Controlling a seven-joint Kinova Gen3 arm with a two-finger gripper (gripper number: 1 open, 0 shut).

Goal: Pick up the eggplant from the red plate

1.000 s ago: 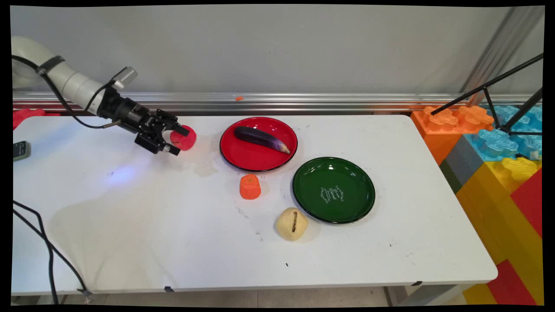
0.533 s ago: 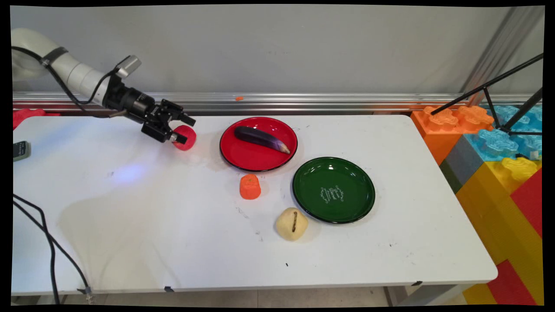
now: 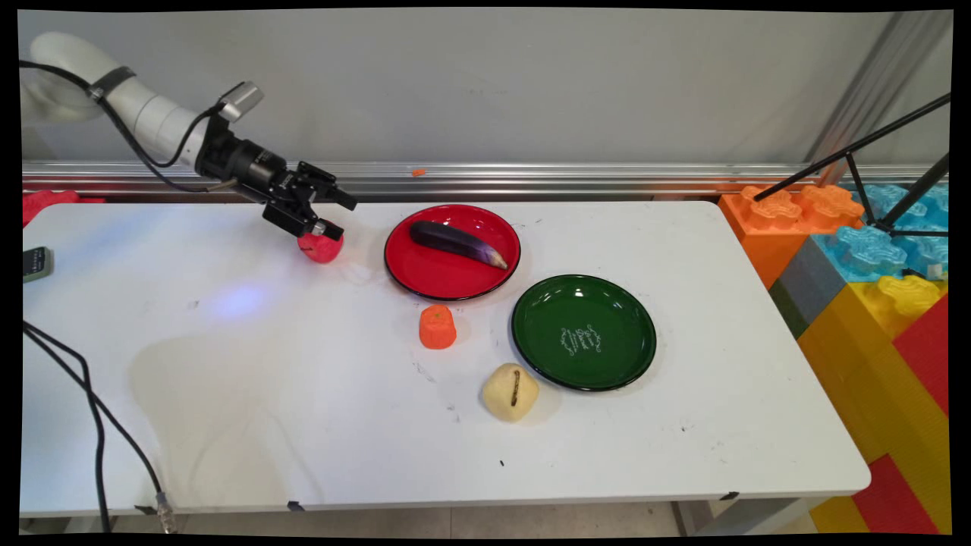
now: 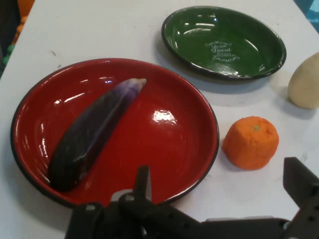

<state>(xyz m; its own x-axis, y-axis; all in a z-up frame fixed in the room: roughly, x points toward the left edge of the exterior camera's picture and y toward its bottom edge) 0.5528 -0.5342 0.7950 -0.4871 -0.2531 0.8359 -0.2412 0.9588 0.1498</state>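
Observation:
My gripper (image 3: 339,215) hangs open just above a small red fruit-like piece (image 3: 322,248) that lies on the white table (image 3: 227,379), left of the red plate (image 3: 425,277). Nothing sits between the fingers. In the hand view the gripper (image 4: 219,186) points at the red plate (image 4: 179,134), which carries a purple eggplant (image 4: 89,132). The red piece is hidden from the hand view. The eggplant (image 3: 457,243) lies slantwise on the plate in the main view.
An orange piece (image 3: 438,327) (image 4: 250,142) stands in front of the red plate. A green plate (image 3: 583,331) (image 4: 224,42) is to its right, with a pale yellow pear-like piece (image 3: 510,391) (image 4: 305,82) by its near rim. Large toy blocks (image 3: 872,258) stand off the table's right end.
The open gripper has risen and moved right and toward the wall, from beside the red piece to above it. The red piece stays on the table.

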